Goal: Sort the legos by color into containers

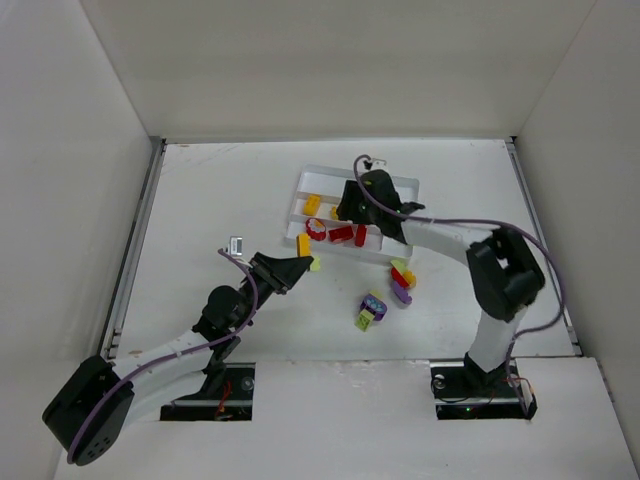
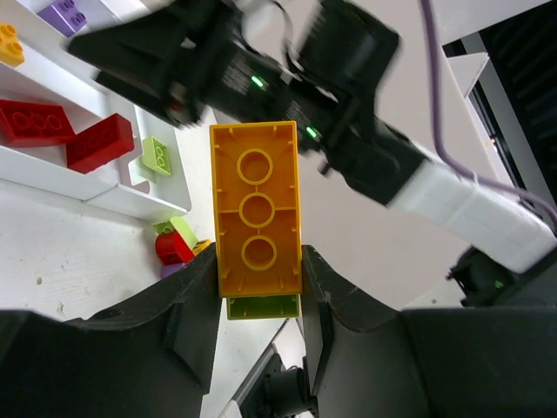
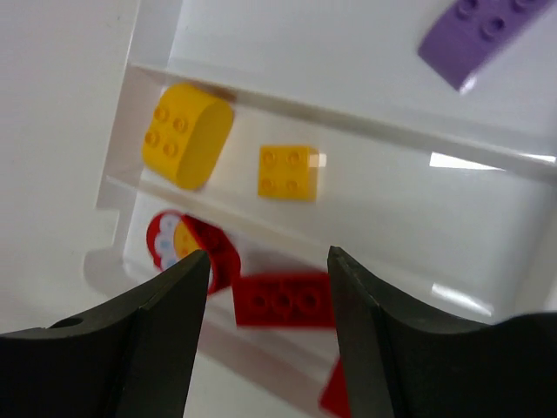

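Note:
My left gripper [image 2: 258, 261] is shut on a yellow-orange lego brick [image 2: 257, 209], underside towards the camera, with a lime green brick [image 2: 263, 306] stuck behind it. In the top view this gripper [image 1: 305, 258] hangs just left of the white tray [image 1: 325, 178]. My right gripper [image 3: 268, 261] stands open above the tray's red slot, over a red brick [image 3: 283, 300] beside the round red piece [image 3: 196, 248]. Two yellow legos [image 3: 187, 131] [image 3: 289, 171] lie in the slot beyond, and a purple one [image 3: 483, 26] lies farther on.
Loose legos lie on the table in front of the tray's near side, towards its right: a red, yellow, green and purple cluster [image 1: 403, 280] and a purple-green pair [image 1: 372, 310]. White walls enclose the table. The right arm [image 1: 500, 270] reaches across the tray's right side.

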### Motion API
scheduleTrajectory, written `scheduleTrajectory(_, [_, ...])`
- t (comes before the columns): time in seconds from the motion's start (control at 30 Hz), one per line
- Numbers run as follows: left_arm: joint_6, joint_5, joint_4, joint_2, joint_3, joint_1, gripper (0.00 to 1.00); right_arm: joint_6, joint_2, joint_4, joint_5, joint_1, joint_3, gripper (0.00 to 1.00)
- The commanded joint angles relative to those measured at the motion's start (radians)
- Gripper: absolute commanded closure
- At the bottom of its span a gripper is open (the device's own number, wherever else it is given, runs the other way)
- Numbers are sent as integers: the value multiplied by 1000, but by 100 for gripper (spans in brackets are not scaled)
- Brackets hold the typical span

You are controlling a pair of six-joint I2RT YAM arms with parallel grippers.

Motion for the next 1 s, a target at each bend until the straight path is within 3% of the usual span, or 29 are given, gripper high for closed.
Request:
scheduleTrajectory(0.0, [-10,9,69,-20,9,6,83,37,-258,194,-36,9,-176,37])
scheduleTrajectory(0.17, [-68,-14,89,-39,13,16,84,225,-542,513,-275,11,-538,36])
scheduleTrajectory(0.33, [-119,-48,128,-31,18,14,84,374,-608,817,-476,61,-693,28])
scheduleTrajectory(0.63, [-165,-83,142,-59,13,5,84,488,-571,1169,-590,175,-776,21])
scheduleTrajectory(0.97, [-183,-86,188,-31,10,-17,84,531,-459,1242,-613,204,-735,24])
